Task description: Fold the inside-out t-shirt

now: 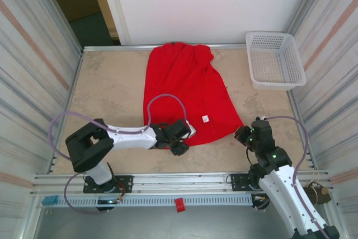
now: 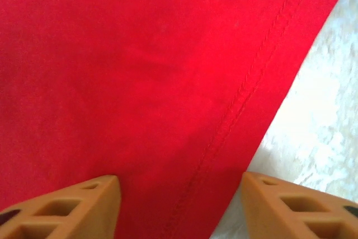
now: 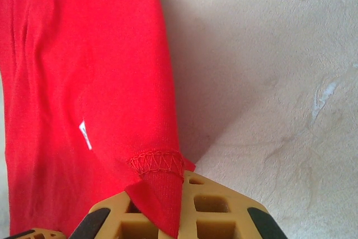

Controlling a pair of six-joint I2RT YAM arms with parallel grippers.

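Nearest, at lower right of the top view, the right pincer clamps a hem corner of the inside-out t-shirt. At lower centre, the left pincer stands wide astride the hem. The cloth lies spread up the desk, with a white lattice basket at upper right.

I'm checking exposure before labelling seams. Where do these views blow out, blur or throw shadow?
Left wrist: the beige table beside the bright red fabric t-shirt is washed out to near white, and the orange fingers look soft. Right wrist: hem stitching is sharp; the shirt throws a soft shadow on the table. Top external: even light, no glare.
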